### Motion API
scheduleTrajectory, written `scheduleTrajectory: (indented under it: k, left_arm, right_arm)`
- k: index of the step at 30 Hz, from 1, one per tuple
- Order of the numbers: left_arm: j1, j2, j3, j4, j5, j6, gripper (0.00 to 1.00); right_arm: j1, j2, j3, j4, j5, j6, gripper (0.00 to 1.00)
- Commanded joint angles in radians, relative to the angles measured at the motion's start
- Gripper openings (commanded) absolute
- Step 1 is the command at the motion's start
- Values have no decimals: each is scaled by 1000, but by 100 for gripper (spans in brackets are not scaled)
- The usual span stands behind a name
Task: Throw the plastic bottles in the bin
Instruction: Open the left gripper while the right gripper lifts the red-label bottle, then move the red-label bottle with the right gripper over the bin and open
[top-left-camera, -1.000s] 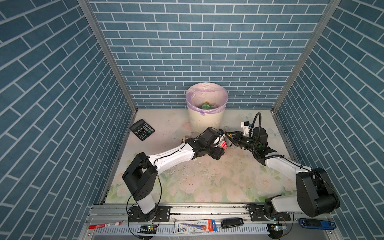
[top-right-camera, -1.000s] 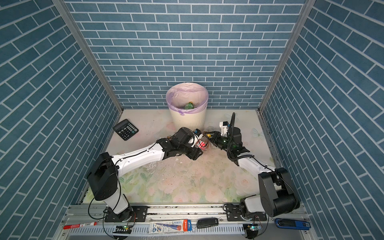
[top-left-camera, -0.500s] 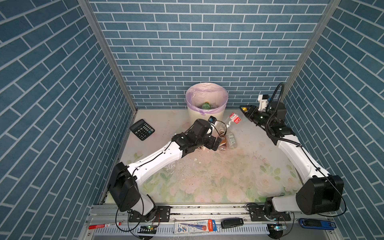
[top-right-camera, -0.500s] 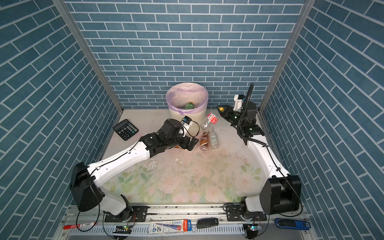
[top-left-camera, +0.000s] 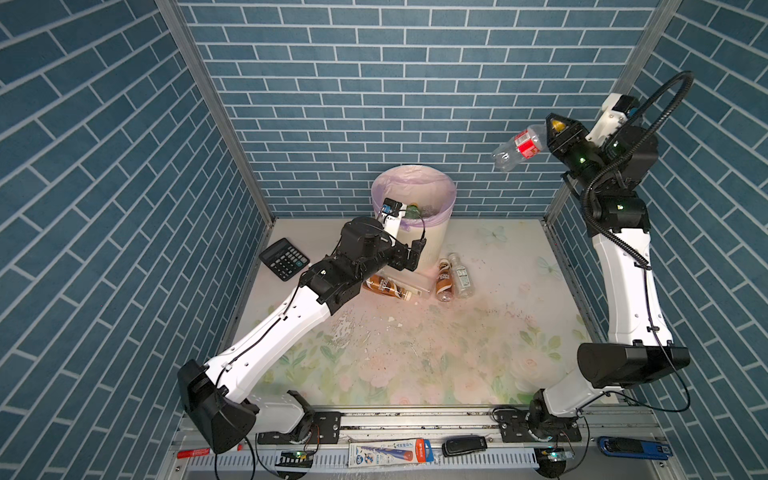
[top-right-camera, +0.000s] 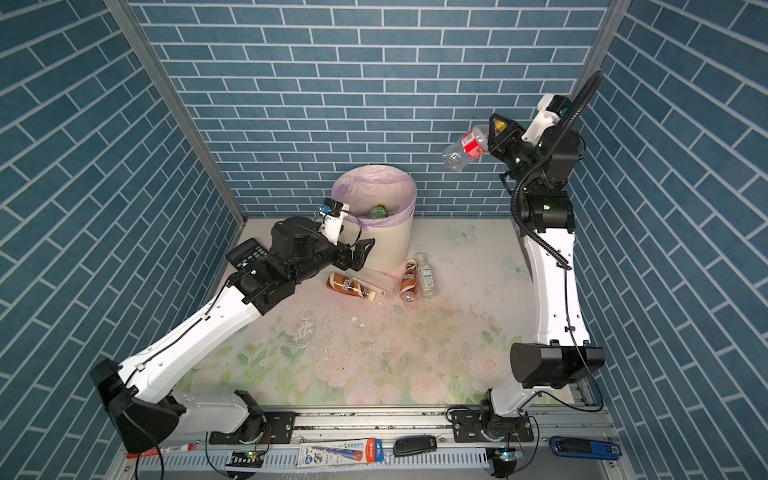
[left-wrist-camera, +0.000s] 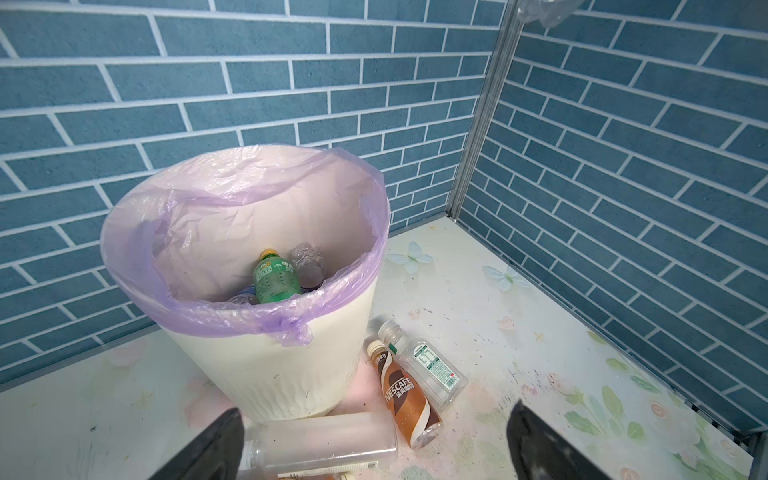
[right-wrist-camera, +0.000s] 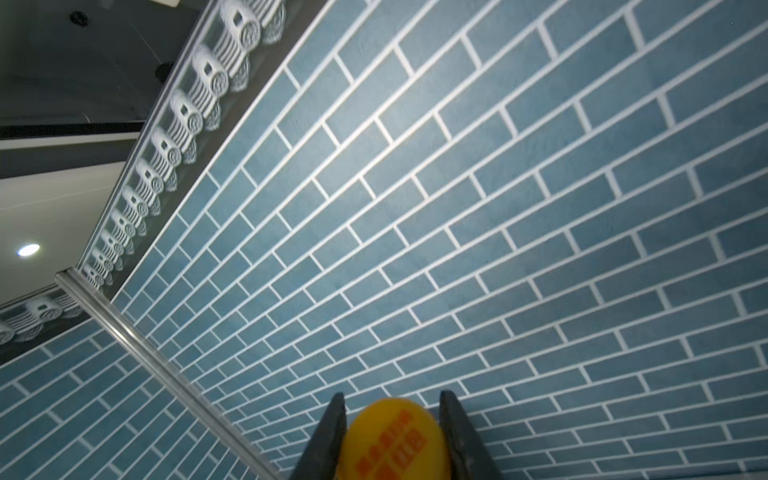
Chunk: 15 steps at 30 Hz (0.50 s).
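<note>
Right wrist | right gripper (right-wrist-camera: 392, 399) clamps yellow-capped bottle (right-wrist-camera: 392, 446); left gripper (left-wrist-camera: 374, 409) spread wide

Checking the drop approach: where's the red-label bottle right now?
In both top views the red-label bottle hangs in the air on the right, its yellow cap end in the right gripper, above and to the right of the bin.

Reaches forward and low with the left arm (top-left-camera: 282, 328), stretched long toward the far side. Carries the left gripper (top-left-camera: 412, 257) spread wide and empty, its 2 fingers (left-wrist-camera: 216, 449) far apart. Holds the right arm (top-left-camera: 623, 282) high, long link near upright, wrist bent toward the middle. Clamps the right gripper (top-left-camera: 552, 132), partly closed, on a bottle (top-left-camera: 517, 147) by its yellow-capped end, well above the left gripper.
</note>
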Motion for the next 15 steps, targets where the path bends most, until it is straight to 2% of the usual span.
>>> scheduleTrajectory:
  k: [1, 6, 7, 9, 10, 12, 15]
  left_arm:
    - [26, -32, -43, 27, 6, -4, 99]
    - [48, -32, -72, 35, 22, -24, 99]
    - [50, -32, -72, 33, 23, -25, 99]
    - [52, -31, -70, 24, 24, -25, 99]
    - [54, -32, -69, 19, 23, -26, 99]
    - [55, -36, -73, 12, 22, -27, 99]
    - [54, -40, -85, 14, 23, -35, 99]
  right_arm:
    - [46, 137, 139, -32, -1, 19, 12]
    - [228, 387, 353, -223, -60, -27, 14]
    - [259, 435, 398, -267, -61, -38, 21]
    - [294, 490, 461, -331, -53, -72, 51]
    - [302, 497, 473, -338, -53, -78, 63]
    - [303, 477, 458, -323, -45, -78, 76]
    - [303, 414, 387, -284, -24, -96, 89]
